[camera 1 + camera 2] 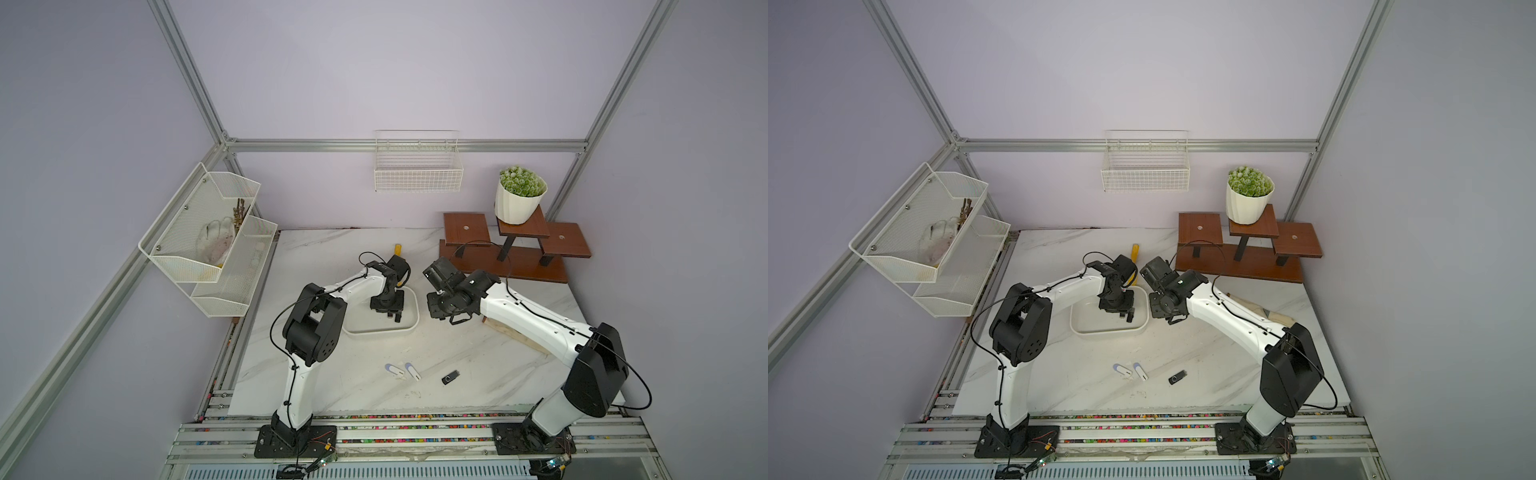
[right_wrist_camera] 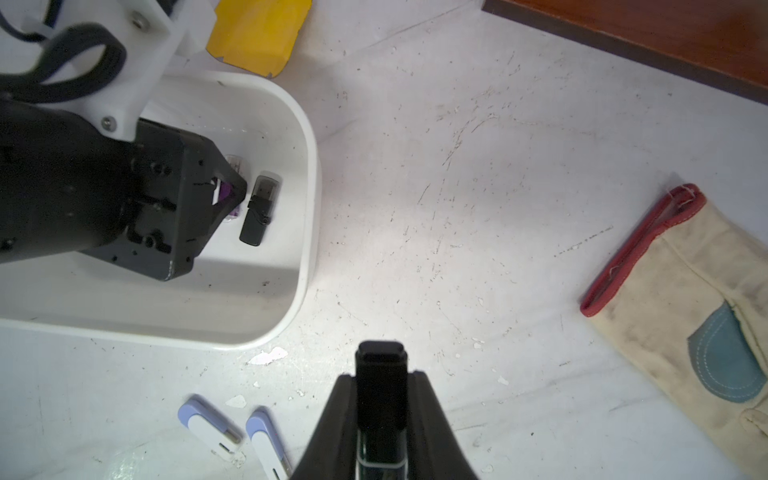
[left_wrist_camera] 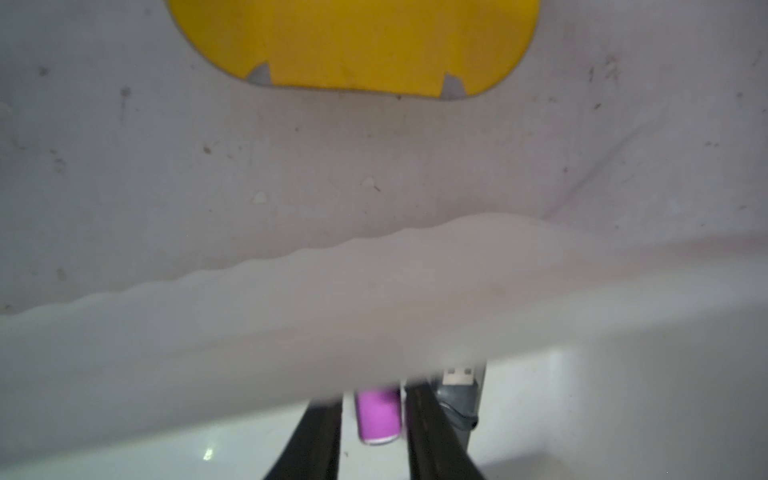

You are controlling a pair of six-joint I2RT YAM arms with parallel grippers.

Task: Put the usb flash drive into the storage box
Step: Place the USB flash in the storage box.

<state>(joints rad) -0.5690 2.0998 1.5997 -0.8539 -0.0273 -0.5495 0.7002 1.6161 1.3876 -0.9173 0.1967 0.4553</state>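
The white storage box [image 1: 409,328] [image 2: 309,199] sits mid-table. My left gripper [image 1: 392,318] [image 3: 371,399] reaches down inside it, jaws slightly apart. A purple usb flash drive [image 3: 378,415] lies between its fingers, with a gap on one side. A dark grey flash drive [image 2: 259,212] [image 3: 457,395] lies on the box floor beside it. My right gripper [image 2: 381,376] [image 1: 434,309] hovers just right of the box, shut on a black flash drive [image 2: 380,390]. Two white-and-lilac drives [image 1: 395,370] [image 1: 412,371] and a black drive [image 1: 450,377] lie on the table nearer the front.
A yellow object [image 1: 397,249] lies behind the box. A work glove [image 2: 685,324] lies under the right arm. The wooden stand [image 1: 515,249] with a potted plant [image 1: 519,199] fills the back right. A wire basket [image 1: 417,174] and a mesh rack [image 1: 208,241] hang on the walls.
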